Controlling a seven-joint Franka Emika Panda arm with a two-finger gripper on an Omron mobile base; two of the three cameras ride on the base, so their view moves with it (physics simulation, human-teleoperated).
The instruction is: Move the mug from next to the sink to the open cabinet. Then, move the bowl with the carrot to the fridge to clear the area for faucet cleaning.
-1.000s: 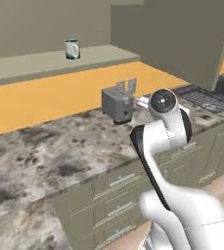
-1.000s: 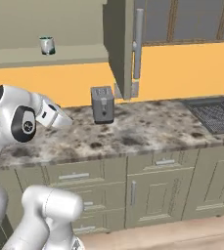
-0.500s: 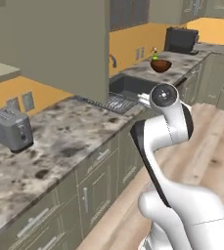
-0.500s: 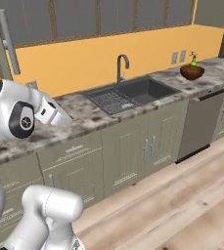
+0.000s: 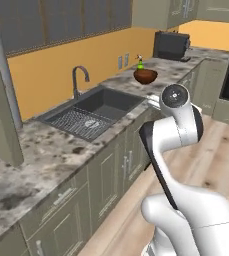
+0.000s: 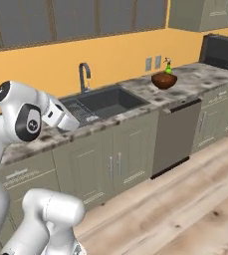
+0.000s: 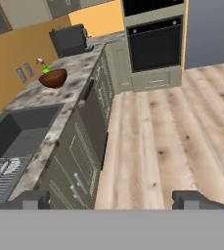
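My pincer [image 7: 111, 199] is released and empty, far from the bowl [image 5: 145, 76] that sits on the tabletop [image 5: 61, 150] beyond the sink [image 5: 93, 110], so I think a hurried reach could tip out the carrot.

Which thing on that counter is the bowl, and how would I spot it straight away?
Start at the dark sink sunk in the speckled counter, then follow the counter away from the faucet, toward the black appliance in the corner. The bowl sits there: round, reddish-brown, with a green spray bottle standing just behind it.
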